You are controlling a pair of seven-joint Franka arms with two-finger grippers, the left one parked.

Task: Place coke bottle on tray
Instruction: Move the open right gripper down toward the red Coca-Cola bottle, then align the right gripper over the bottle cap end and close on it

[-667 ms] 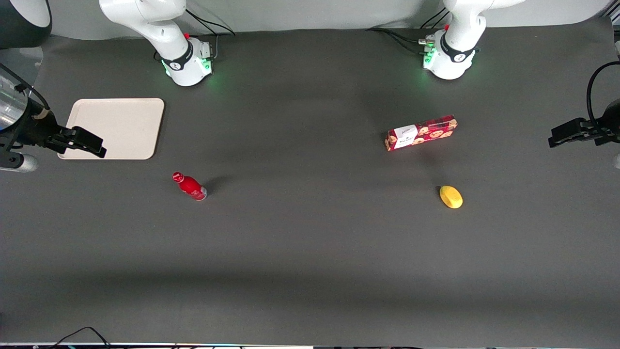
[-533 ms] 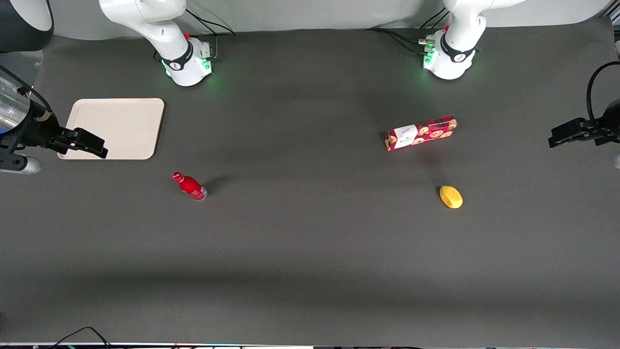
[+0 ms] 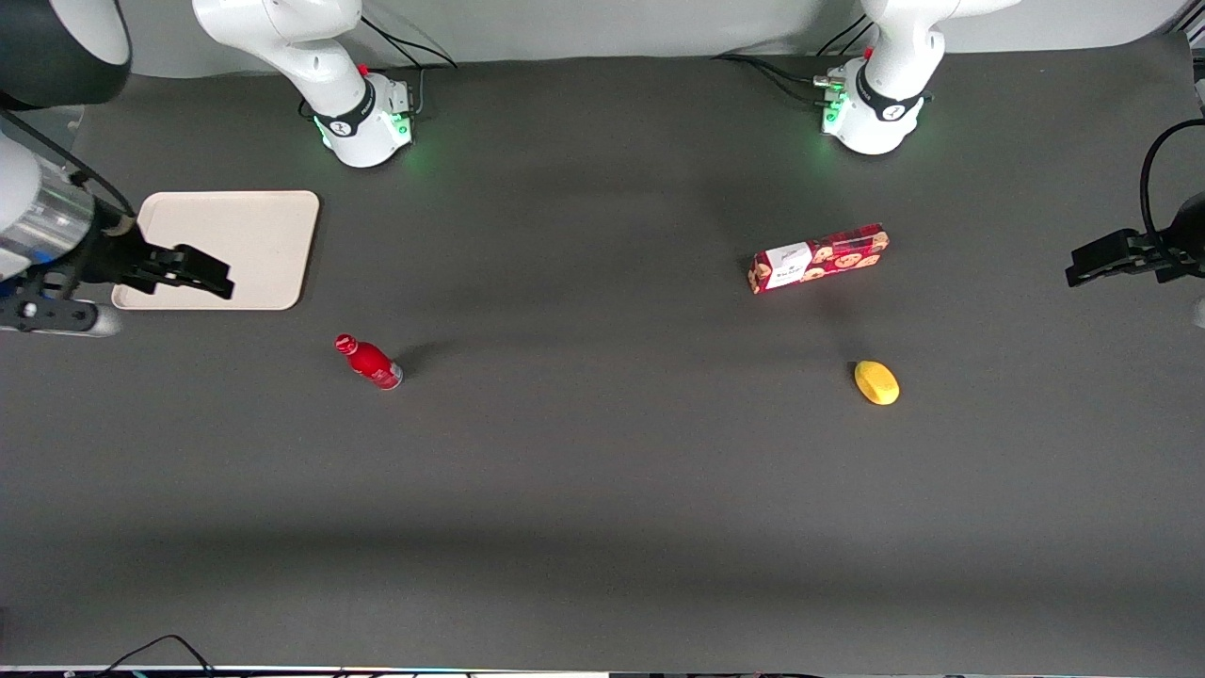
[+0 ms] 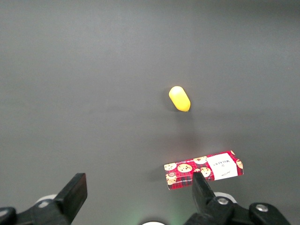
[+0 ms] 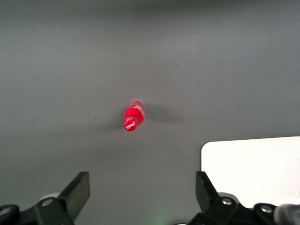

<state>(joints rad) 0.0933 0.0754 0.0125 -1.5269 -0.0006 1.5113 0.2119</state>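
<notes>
The small red coke bottle [image 3: 369, 362] stands upright on the dark table, nearer the front camera than the tray. The beige tray [image 3: 247, 226] lies flat toward the working arm's end of the table, with nothing on it. My right gripper [image 3: 218, 273] hovers high over the tray's near edge, open, with nothing between its fingers. From the right wrist view the bottle [image 5: 133, 116] shows from above, well ahead of the gripper [image 5: 140, 187], and a corner of the tray [image 5: 253, 164] shows beside one finger [image 5: 205, 187].
A long red biscuit box [image 3: 818, 258] with a white label and a yellow lemon-like object [image 3: 876, 382] lie toward the parked arm's end of the table. The arm bases [image 3: 362, 118] stand at the table's back edge.
My right gripper has moved slightly toward the table's middle. The bottle and tray have not moved.
</notes>
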